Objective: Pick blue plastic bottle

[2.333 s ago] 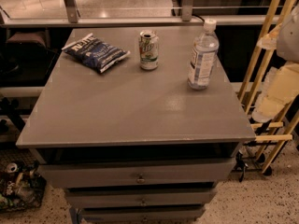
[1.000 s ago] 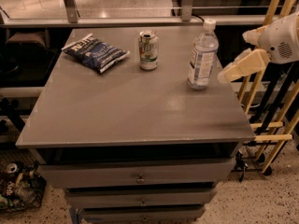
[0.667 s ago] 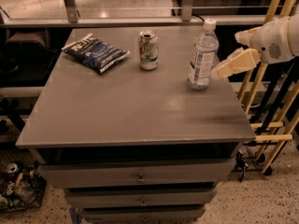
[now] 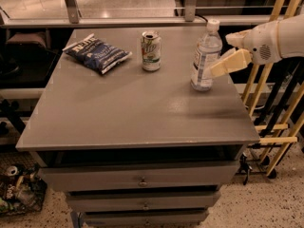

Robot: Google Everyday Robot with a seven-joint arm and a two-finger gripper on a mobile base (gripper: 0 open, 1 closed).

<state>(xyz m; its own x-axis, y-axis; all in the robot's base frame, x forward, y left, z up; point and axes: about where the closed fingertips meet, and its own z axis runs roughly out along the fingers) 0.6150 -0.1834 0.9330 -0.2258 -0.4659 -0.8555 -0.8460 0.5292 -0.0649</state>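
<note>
The blue plastic bottle [image 4: 205, 56] stands upright on the right side of the grey table top [image 4: 137, 108]. It is clear with a white cap and a white-blue label. My gripper [image 4: 220, 54] comes in from the right on a white arm, at the height of the bottle's middle. It is open. Its cream lower finger [image 4: 230, 62] reaches to the bottle's right side, touching or nearly touching it. The upper finger [image 4: 233, 37] sits further back, to the right of the bottle's neck. Nothing is held.
A green-white drink can [image 4: 151, 50] stands to the left of the bottle. A dark blue snack bag [image 4: 97, 54] lies at the back left. Yellow wooden rails [image 4: 266, 103] stand to the right of the table. Drawers [image 4: 142, 179] are below the top.
My arm has come in from the right edge and moved left. The fingers now reach the bottle's right side. The bottle, can and bag have not moved.
</note>
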